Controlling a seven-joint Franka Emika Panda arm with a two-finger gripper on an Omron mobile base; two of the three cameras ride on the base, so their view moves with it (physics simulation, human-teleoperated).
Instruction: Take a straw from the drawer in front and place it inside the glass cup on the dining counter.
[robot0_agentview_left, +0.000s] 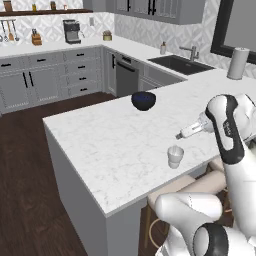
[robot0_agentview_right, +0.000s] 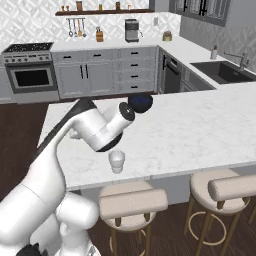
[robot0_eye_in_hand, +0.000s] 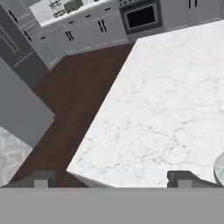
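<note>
Glass cup: small translucent tumbler, upright on the dining bench, near its stool-side edge, well apart from the blue bowl. Judged light, slick, easily tipped. Straw: unseen; presumably featherlight, crushable, best pinched mid-length. Hand: open, empty, beside the cup.

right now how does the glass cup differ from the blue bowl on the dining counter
The glass cup is pale and translucent; the blue bowl is dark and opaque. The glass cup is small, narrow and upright-sided; the blue bowl is wider and rounded. The glass cup stands near the stool-side edge, the blue bowl farther in. Both sit upright on the dining counter.
</note>
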